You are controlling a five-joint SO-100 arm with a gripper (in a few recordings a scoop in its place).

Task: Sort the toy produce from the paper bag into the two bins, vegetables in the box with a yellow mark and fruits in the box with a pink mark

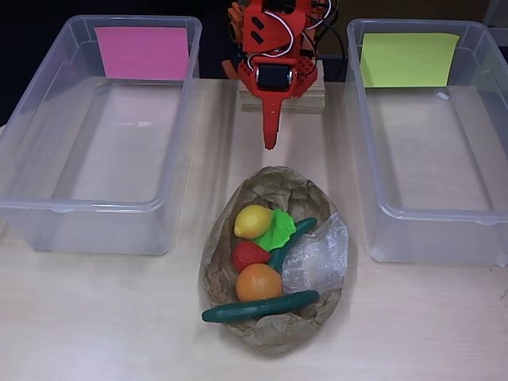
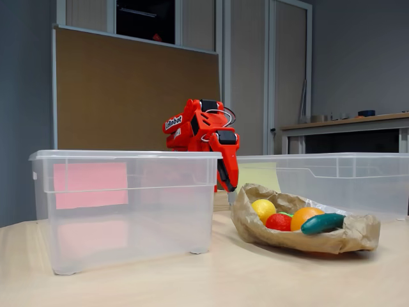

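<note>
Pale wood desk (image 1: 103,317) carries everything in the overhead view. At its far edge, centre, the red arm (image 1: 274,40) sits on a wooden block (image 1: 311,99); its gripper (image 1: 271,127) points toward the near edge, fingers together, holding nothing. A clear bin (image 1: 48,198) with a pink mark (image 1: 141,52) stands at the left edge; a clear bin (image 1: 381,214) with a yellow mark (image 1: 406,59) stands at the right edge. Neither bin shows any produce inside. Between them, toward the near edge, a crumpled paper bag (image 1: 262,190) lies open. Inside: lemon (image 1: 252,221), lettuce leaf (image 1: 277,230), strawberry (image 1: 249,255), orange (image 1: 259,282), a cucumber (image 1: 260,307) across the bag's near rim, another dark green piece (image 1: 292,238), and clear plastic wrap (image 1: 317,254).

Fixed view, from desk level: brown board (image 2: 128,96) and grey doors behind. Pink-marked bin (image 2: 128,204) is at left, the yellow-marked bin (image 2: 332,179) behind at right. Bag (image 2: 307,236) lies right of centre with lemon (image 2: 263,208), strawberry (image 2: 278,222), orange (image 2: 305,216) and cucumber (image 2: 323,222) showing. Gripper (image 2: 227,182) hangs just behind the bag, clear of it.
</note>
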